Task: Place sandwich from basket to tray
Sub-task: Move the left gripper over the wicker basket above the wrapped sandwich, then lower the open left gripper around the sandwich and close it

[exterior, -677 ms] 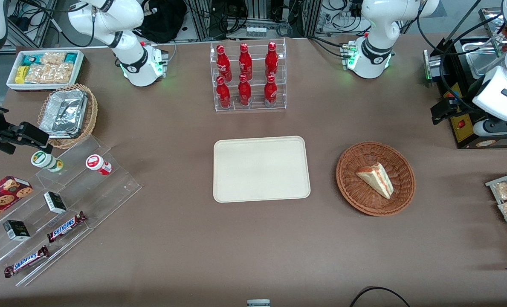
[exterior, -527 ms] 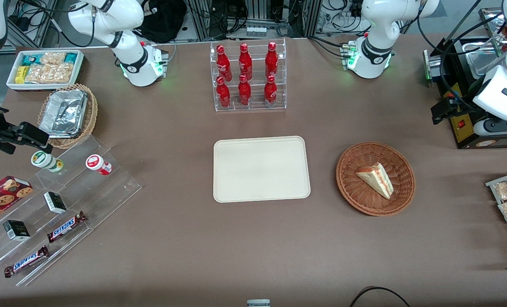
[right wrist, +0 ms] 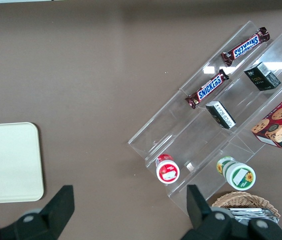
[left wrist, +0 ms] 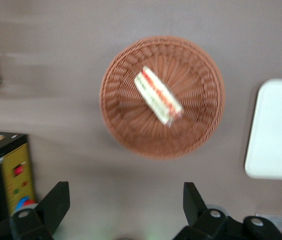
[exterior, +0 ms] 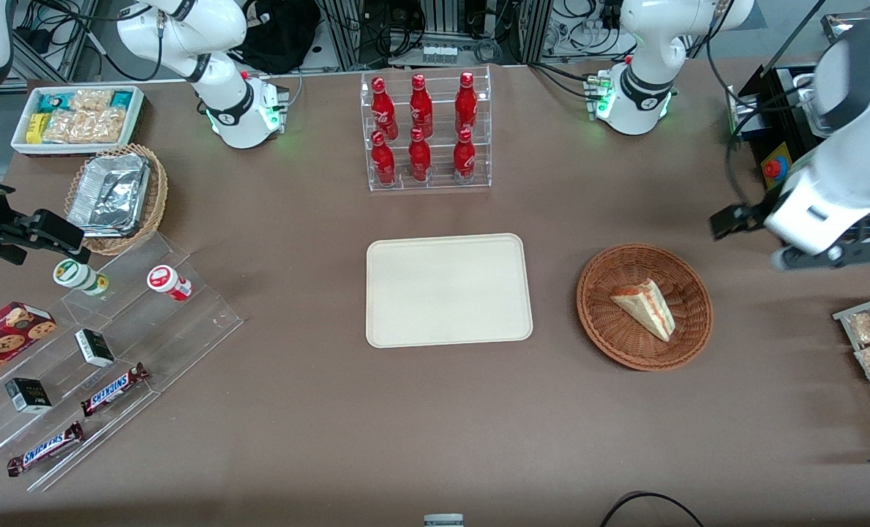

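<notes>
The sandwich (exterior: 645, 307), a triangular wedge of pale bread with a red-orange filling stripe along its edge, lies in the round woven reddish-brown wicker basket (exterior: 601, 316), its long axis running diagonally with the narrow tip pointing toward the table's front edge and the working arm's end. The flat, smooth cream tray (exterior: 448, 290) with rounded corners sits bare beside the basket near the table's middle. The gripper (left wrist: 126, 207) hangs above the table just beside the basket, fingers (left wrist: 56, 200) spread wide and holding nothing.
</notes>
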`<state>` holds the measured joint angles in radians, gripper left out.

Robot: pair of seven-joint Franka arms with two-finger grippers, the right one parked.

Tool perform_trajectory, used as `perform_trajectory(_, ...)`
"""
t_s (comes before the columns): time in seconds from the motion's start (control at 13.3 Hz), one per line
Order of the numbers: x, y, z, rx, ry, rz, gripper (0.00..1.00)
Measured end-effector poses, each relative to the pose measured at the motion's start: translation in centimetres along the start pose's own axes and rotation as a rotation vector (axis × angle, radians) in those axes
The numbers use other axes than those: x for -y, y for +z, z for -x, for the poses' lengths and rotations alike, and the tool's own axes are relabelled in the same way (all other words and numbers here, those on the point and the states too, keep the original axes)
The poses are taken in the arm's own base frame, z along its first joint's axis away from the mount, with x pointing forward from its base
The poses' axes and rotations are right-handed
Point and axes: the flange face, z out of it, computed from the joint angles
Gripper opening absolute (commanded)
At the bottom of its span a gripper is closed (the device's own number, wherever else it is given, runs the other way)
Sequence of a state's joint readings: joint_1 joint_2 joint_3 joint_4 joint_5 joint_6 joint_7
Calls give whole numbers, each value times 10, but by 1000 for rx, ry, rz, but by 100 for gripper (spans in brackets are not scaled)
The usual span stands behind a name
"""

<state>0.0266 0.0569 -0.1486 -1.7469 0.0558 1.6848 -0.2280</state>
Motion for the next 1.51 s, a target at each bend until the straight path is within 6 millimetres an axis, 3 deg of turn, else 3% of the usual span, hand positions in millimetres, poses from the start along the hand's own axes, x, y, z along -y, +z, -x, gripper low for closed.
perform_trajectory(0.3,-31,83,4,-68,-253,28,100)
perform_trajectory(0.53,-49,125,14,-120,-521,77,100)
perform_trajectory(0.68,-50,151,23,-109,-588,78,100)
perform_trajectory(0.83,-47,170,26,-95,-622,76,100)
perform_trajectory(1.35,-53,236,10,-68,-708,107,100)
perform_trajectory(1.43,-52,241,9,-61,-710,104,97)
perform_trajectory(1.51,-51,245,8,-56,-712,103,81)
